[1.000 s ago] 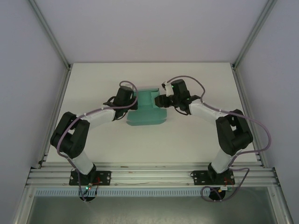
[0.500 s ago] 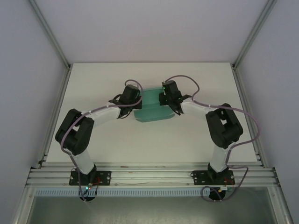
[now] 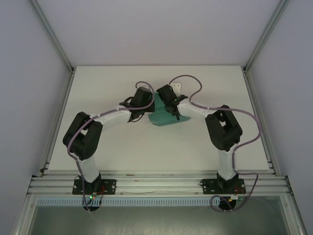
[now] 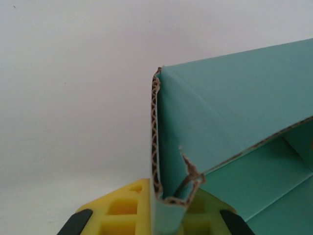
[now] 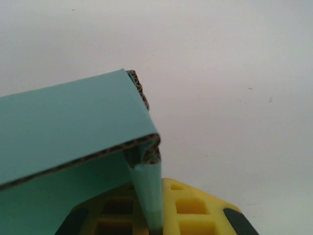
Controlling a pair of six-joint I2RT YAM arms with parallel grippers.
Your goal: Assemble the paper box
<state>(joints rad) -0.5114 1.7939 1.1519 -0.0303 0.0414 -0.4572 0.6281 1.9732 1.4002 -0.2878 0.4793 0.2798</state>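
At mid-table, the left gripper [image 4: 168, 218] and right gripper [image 5: 152, 220] each pinch a wall of the box [image 3: 168, 119], apparently folding it; next, the walls probably need pressing square.

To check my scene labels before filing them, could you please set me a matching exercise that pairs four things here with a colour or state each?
Things:
1. paper box
2. left gripper
3. right arm's cable
4. table

Colour or state:
a. purple
b. white
c. shut on a folded card wall
d. teal

Pairs: 1-d, 2-c, 3-a, 4-b
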